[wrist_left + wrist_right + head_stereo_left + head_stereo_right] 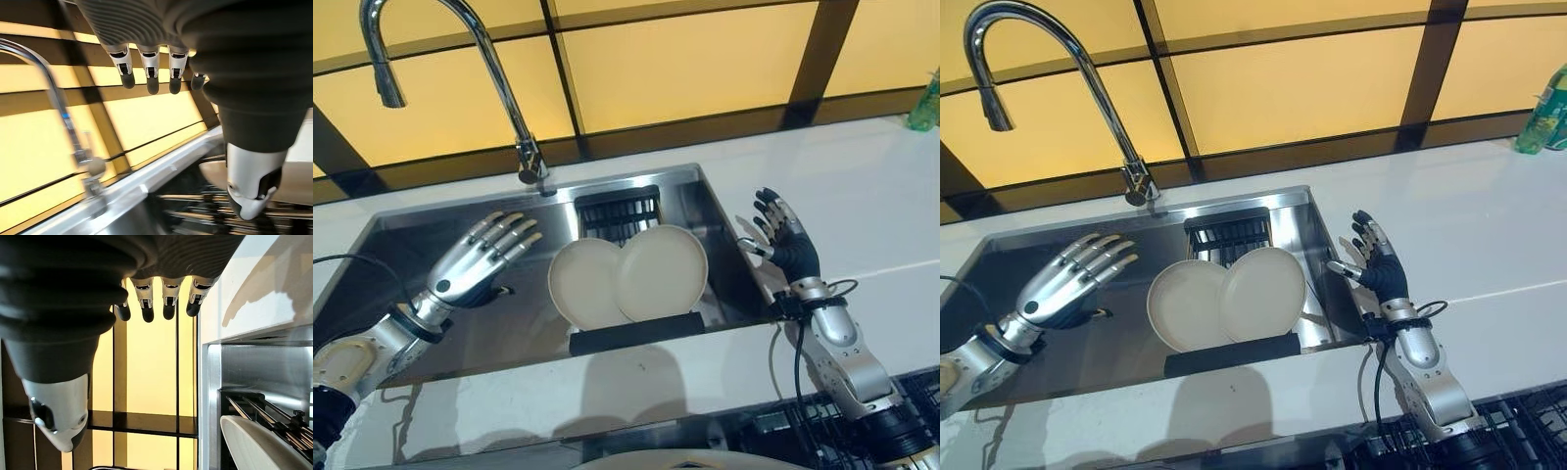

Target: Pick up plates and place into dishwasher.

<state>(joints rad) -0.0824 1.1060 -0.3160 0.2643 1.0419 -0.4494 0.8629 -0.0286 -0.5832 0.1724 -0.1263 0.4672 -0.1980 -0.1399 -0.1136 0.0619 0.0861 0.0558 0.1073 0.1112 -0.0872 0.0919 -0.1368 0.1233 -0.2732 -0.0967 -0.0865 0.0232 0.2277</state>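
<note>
Two plates [626,276] stand overlapped on a rack [636,331] in the sink [411,235]. The left hand [475,262] and right hand [783,240] are both released, holding nothing. A careless reach could knock the plates over. There is room left of them; the right sink wall is close, and the tap [499,88] is overhead.

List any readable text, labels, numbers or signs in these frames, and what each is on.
No text can be read.
Green bottle at the counter's far right corner: any label print is too small to make out.
Plates, rack, faucet, sink: no markings visible.
</note>
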